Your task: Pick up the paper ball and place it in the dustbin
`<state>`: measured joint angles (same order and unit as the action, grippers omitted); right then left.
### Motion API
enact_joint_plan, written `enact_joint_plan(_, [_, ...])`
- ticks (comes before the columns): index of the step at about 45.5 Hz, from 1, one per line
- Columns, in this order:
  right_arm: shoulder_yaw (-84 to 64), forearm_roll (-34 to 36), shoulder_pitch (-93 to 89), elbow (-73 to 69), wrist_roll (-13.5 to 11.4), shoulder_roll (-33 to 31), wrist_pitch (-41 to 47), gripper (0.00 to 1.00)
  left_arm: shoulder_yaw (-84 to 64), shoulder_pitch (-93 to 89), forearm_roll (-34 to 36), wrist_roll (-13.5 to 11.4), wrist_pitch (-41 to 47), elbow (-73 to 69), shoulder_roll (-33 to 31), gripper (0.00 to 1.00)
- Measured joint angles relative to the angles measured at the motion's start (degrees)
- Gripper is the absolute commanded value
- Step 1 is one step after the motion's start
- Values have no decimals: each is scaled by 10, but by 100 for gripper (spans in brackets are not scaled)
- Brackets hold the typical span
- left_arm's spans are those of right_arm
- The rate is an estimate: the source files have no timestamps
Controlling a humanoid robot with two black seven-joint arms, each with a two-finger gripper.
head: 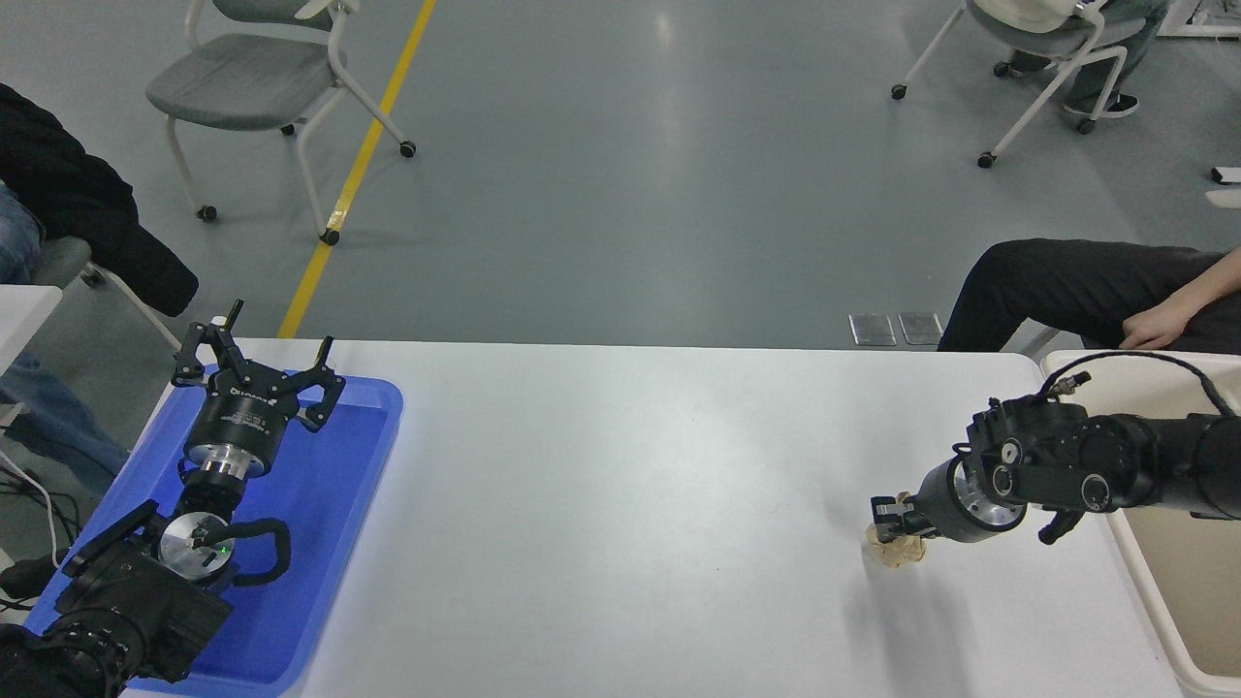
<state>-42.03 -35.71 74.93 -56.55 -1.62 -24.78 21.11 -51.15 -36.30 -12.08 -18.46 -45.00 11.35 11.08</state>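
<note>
1. Two black arms enter the frame, one at the lower left and one from the right edge. The left gripper (pixel 254 380) sits parked at lower left over the blue tray (pixel 373 456), its fingers spread and holding nothing.
2. One paper ball (pixel 897 551) lies low and right of centre on the white table (pixel 620 465). The right gripper (pixel 890 516) is closed onto its top, grasping it. Whether the wad has left the tabletop I cannot tell (a shadow lies on the table just below it, so I judge it barely raised, if at all).
3. One dustbin (pixel 1144 582), a cream tub, fills the lower right corner just beside the table, with the right arm reaching across its rim. No paper shows in the visible part of its inside.
4. Progress, as I judge it: the grasp looks made, so the pick-up is about half done. Left to do are the lift, the swing to the right over the rim, and the release.
5. Farther back, at mid right, one seated person's dark-clad leg (pixel 1076 291) and a resting hand (pixel 1159 330) show beyond the table's far edge. Another person (pixel 68 223) in dark clothing sits at the left edge.
6. Two wheeled chairs stand on the grey floor at the top, one at upper left (pixel 262 87) and one at upper right (pixel 1047 39). One yellow floor line (pixel 359 165) runs diagonally between them.
</note>
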Motion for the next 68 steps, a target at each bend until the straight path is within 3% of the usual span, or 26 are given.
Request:
enact_joint_plan(17, [-143, 32, 253, -140, -2, -41, 50, 0, 0, 0, 0, 0, 0, 0, 1, 100])
enact_joint_plan(35, [-257, 78, 470, -247, -4, -35, 83, 0, -1, 1, 0, 0, 0, 0, 3, 100])
enact_joint_plan(54, [-327, 83, 555, -283, -5, -29, 91, 0, -1, 1, 0, 0, 0, 0, 4, 100])
enact_joint_plan(68, [-368, 23, 540, -236, -3, -109, 91, 0, -1, 1, 0, 0, 0, 0, 4, 100])
